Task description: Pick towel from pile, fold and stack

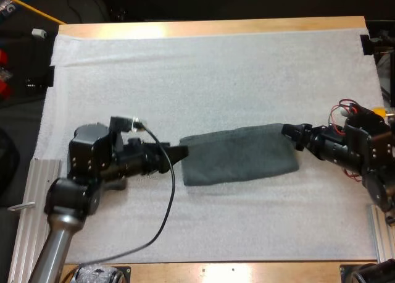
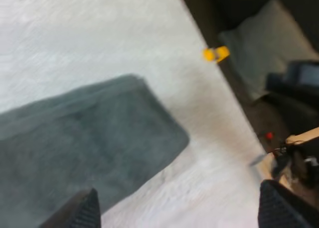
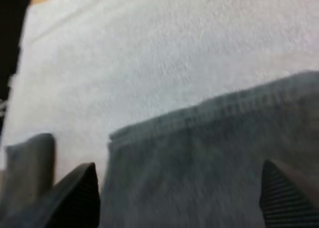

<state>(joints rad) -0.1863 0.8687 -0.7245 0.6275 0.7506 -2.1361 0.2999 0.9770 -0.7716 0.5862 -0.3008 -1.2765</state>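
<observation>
Lying flat on the mat (image 1: 216, 79), towel (image 1: 241, 154); left gripper (image 1: 182, 153) and right gripper (image 1: 288, 131) at opposite ends, both spread.

Your high camera sits above the table and looks almost straight down over the whole mat (image 1: 216, 67). Each wrist camera rides just behind its claw, facing out past the fingers, close to the cloth. The one on the left gripper (image 1: 182, 153) looks along the towel (image 1: 237, 154) ahead of it. The one on the right gripper (image 1: 288, 131) looks across the towel's edge. All three views share that towel.
</observation>
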